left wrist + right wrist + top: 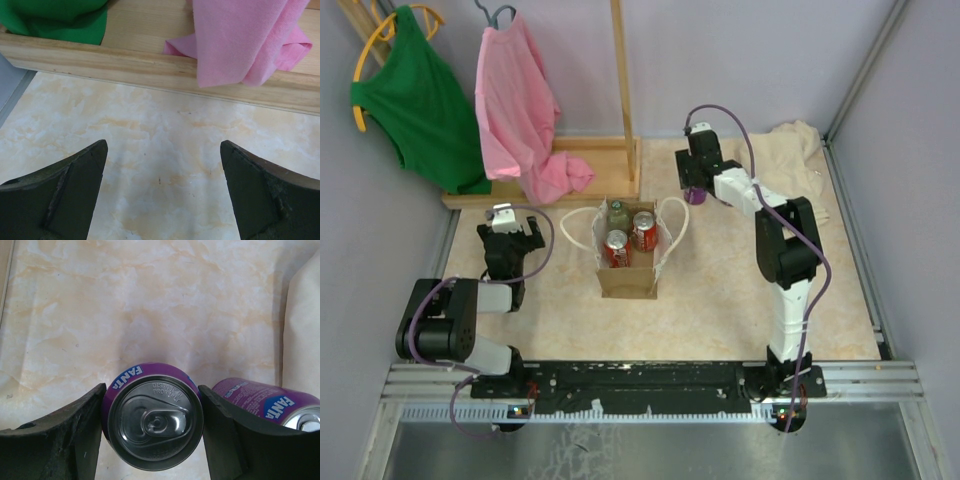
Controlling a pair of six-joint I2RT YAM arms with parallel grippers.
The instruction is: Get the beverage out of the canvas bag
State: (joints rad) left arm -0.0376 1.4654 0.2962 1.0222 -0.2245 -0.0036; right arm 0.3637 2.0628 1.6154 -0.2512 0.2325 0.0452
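The tan canvas bag (628,272) with white loop handles stands open mid-table. Inside it I see two red cans (617,248) and a green-topped bottle (617,213). My right gripper (695,185) is beyond the bag's right side, shut on an upright purple Fanta can (696,195). In the right wrist view both fingers (75,430) press the sides of this can (155,422), the gripper (151,386) straddling it. A second purple Fanta can (270,402) stands just right of it. My left gripper (510,232) is left of the bag, open (162,165) over bare tabletop.
A wooden rack base (550,185) runs along the back left, with a pink shirt (525,110) and a green shirt (420,100) hanging over it. A cream cloth (800,145) lies at the back right, close to the right gripper. Walls close in on both sides.
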